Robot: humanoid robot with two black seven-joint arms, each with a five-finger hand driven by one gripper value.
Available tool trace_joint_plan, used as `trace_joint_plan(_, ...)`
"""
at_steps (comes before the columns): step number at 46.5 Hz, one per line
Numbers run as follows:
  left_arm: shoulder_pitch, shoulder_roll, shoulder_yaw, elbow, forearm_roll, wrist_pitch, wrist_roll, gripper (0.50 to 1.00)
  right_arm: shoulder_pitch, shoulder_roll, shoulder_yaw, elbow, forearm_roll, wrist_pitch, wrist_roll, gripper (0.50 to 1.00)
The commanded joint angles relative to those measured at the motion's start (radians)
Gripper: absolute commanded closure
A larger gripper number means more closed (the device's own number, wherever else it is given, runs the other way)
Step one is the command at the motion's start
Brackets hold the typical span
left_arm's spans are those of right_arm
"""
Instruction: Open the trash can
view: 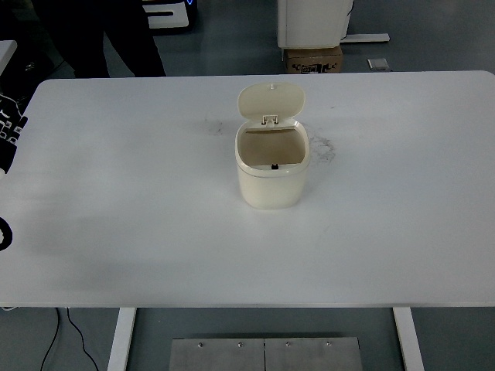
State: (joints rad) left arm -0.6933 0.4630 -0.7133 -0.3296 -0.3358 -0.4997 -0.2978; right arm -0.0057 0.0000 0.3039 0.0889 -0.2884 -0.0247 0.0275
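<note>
Cream-coloured plastic forms the small rounded-square trash can, which stands upright near the middle of the wide white table, a little toward the far edge. Its hinged flip lid is swung up and back, standing nearly vertical behind the opening, joined to the rim by a small hinge piece. The inside of the bin shows as a pale tan hollow, and a small dark spot sits at the inner front rim; what it is cannot be told.

Around the bin the tabletop carries only faint grey scuff marks, one patch just right of the bin and another lighter one to its upper left. Nothing stands close beside the bin on any side.

Beyond the far edge of the table, a brown cardboard box rests on the grey floor below a white cabinet. At the top left, a person's dark trouser legs stand behind the table. A black cable runs over the floor beneath the near edge, beside a white table leg, and a grey metal plate lies at the bottom centre.

At the far left edge, black-and-white robot parts reach just over the table corner, well apart from the bin. No fingers can be made out there, so their state cannot be told. No right hand shows.
</note>
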Motion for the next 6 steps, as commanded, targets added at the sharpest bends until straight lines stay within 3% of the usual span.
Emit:
trace_joint_plan(1,0.000,0.000,0.000,0.000,0.000,0.000,0.000,0.500,0.000,0.000,0.000,0.000,0.000,0.000,0.000,0.509)
trace_joint_plan(6,0.000,-0.004,0.000,0.000,0.000,0.001,0.000,0.500,0.000,0.000,0.000,0.000,0.000,0.000,0.000,0.509)
